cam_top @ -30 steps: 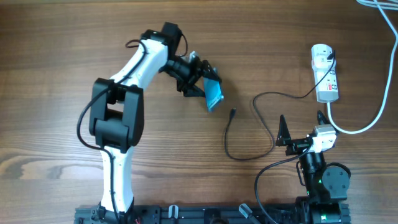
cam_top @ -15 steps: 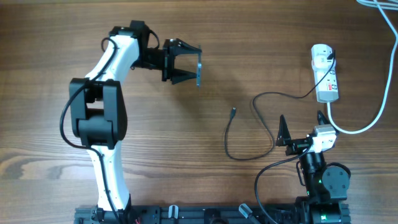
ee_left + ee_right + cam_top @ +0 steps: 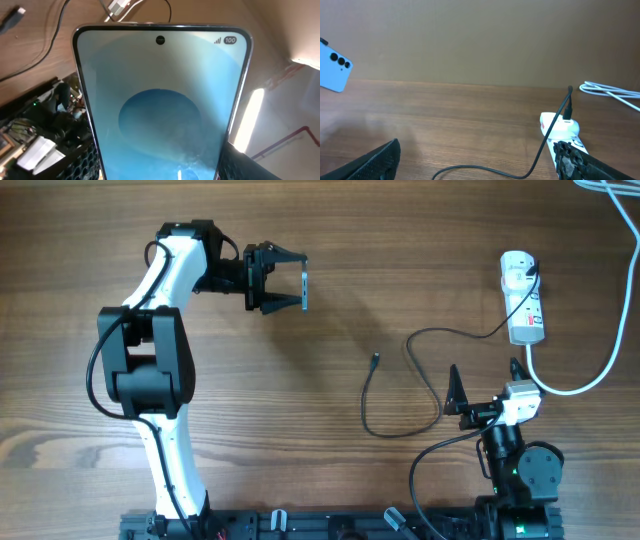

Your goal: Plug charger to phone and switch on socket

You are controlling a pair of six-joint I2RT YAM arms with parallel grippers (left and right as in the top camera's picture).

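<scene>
The phone (image 3: 160, 105) fills the left wrist view, its teal screen facing the camera, and my left gripper (image 3: 160, 172) is shut on its long edges. From overhead my left gripper (image 3: 290, 280) holds the phone (image 3: 303, 284) edge-on above the table, far left of the charger. The charger (image 3: 405, 395) is a thin black cable looping across the table. Its free tip (image 3: 374, 360) lies loose and its other end runs to the socket (image 3: 524, 305). My right gripper (image 3: 487, 387) stands open near the front right. In the right wrist view its jaws (image 3: 480, 170) hold nothing, with the socket (image 3: 560, 127) and the charger (image 3: 540, 150) ahead.
A thick white cord (image 3: 600, 370) runs from the socket off the far right corner. The right arm's base (image 3: 520, 470) sits at the front edge, and the left arm (image 3: 150, 360) stretches up the left side.
My left arm has swung the phone left and farther back, away from the charger tip, turning it edge-on to the overhead camera. The right arm, charger and socket have not moved.
</scene>
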